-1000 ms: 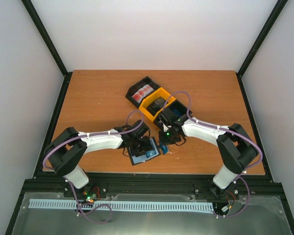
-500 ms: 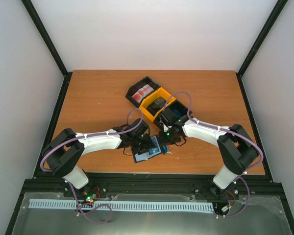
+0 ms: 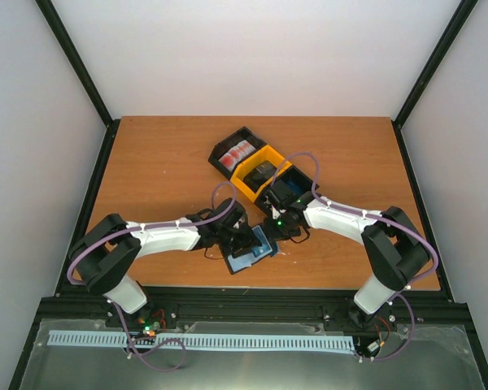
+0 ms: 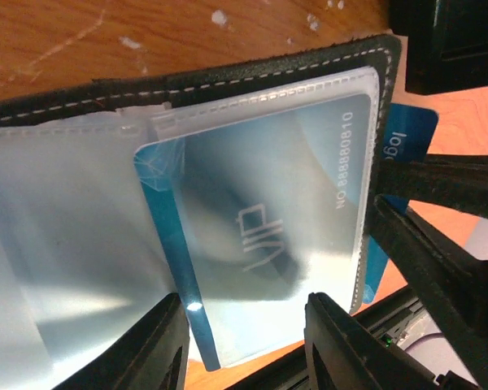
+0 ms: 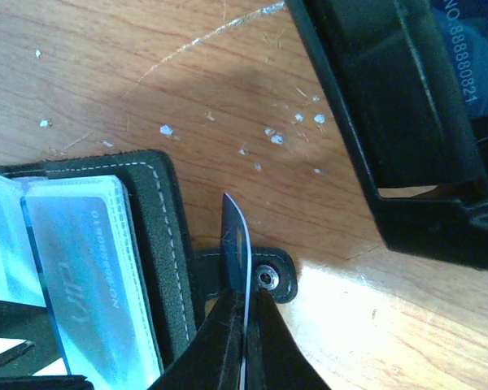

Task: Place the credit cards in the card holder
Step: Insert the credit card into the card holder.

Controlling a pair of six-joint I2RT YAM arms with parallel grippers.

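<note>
The card holder (image 3: pixel 246 258) lies open near the table's front edge, its clear pockets up. In the left wrist view a blue credit card (image 4: pixel 260 236) sits inside a clear pocket of the card holder (image 4: pixel 228 73). My left gripper (image 4: pixel 244 302) is open, its fingers apart above that pocket; it also shows in the top view (image 3: pixel 241 238). My right gripper (image 5: pixel 244 299) is shut on a second blue credit card (image 5: pixel 237 236), held on edge over the clasp tab (image 5: pixel 270 276). That card (image 4: pixel 411 138) shows just past the holder's right edge.
Joined black-yellow-black bins (image 3: pixel 260 173) stand behind the grippers. The far black bin holds red-and-white cards (image 3: pixel 239 150). The near black bin (image 5: pixel 374 114) is close to my right gripper and holds another blue card (image 5: pixel 472 49). White flecks dot the wooden table (image 3: pixel 154 162).
My left gripper and the card holder have shifted right, toward my right gripper. The right gripper has barely moved and still holds its card.
</note>
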